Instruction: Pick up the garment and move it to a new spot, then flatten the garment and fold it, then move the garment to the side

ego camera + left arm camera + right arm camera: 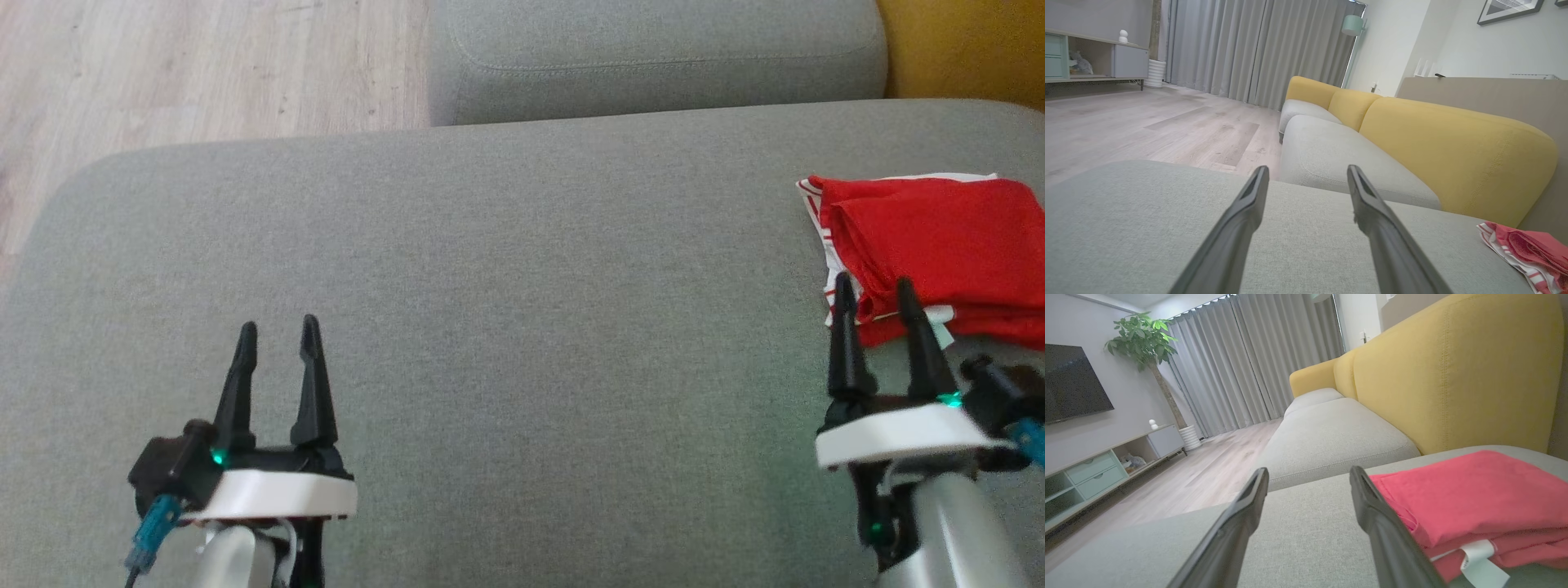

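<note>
Here the left gripper [278, 325] hovers over the near left part of the grey seat cushion [522, 269], its two dark fingers spread apart with nothing between them. The cushion fabric beneath and ahead of it is bare.

The right gripper [873, 282] is at the near right, its fingers likewise spread and empty. In the head view its tips overlap the near edge of the garment [939, 237]. In the right wrist view the cloth lies just beside the gripper's right finger, and whether the two touch cannot be told.

The garment is red with a white, red-striped edge showing at its left and far sides. It lies folded into a flat stack at the right end of the cushion, and a small white label [1478, 559] sticks out of its near edge.

Beyond the cushion sits a second grey seat cushion [653, 57], with a yellow backrest [963, 49] at the far right. Pale wooden floor [163, 65] runs along the far left.
</note>
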`<state>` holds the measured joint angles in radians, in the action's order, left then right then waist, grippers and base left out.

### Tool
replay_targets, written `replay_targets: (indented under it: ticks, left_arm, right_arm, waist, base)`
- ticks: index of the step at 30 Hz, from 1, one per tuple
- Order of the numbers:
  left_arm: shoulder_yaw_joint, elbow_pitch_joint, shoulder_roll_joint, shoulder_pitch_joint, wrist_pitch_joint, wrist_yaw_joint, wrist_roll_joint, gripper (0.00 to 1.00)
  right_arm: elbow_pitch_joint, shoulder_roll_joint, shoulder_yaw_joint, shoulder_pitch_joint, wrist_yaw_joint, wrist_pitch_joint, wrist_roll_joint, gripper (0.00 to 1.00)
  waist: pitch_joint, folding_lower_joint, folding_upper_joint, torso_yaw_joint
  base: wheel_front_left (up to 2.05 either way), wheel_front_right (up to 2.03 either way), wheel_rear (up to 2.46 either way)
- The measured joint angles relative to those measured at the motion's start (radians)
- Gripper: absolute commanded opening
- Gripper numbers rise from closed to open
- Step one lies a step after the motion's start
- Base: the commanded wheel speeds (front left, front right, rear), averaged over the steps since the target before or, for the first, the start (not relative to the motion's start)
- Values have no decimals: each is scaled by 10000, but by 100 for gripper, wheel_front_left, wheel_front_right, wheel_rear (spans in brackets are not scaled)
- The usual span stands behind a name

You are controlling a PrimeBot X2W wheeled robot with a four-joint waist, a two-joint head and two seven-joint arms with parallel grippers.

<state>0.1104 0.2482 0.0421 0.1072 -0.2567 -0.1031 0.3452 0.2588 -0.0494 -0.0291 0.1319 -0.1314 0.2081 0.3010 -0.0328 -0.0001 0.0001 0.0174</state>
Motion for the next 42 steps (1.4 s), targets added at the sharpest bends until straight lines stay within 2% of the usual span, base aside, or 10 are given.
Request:
replay_targets:
  ticks: [2,37,38,42]
  left_arm:
    - [-138,-54,6,-111,0,4,-2,100]
    - [-113,171,4,-356,0,-27,510,100]
    - [-113,238,0,-358,2,-25,510,0]
    - [-107,895,-10,-684,10,-25,510,0]
  right_arm:
    - [79,-2,180,-162,0,176,-370,100]
    - [414,35,493,-313,0,428,2,100]
    - [476,38,497,-318,0,426,-6,0]
    - [1124,50,518,-708,0,407,-4,0]
  waist:
    - [50,0,0,-5]
    - [158,1,0,22]
    - [157,1,0,22]
    - [157,1,0,22]
  base:
    - [0,0,0]
    - [0,0,0]
    - [0,0,0]
    - [0,0,0]
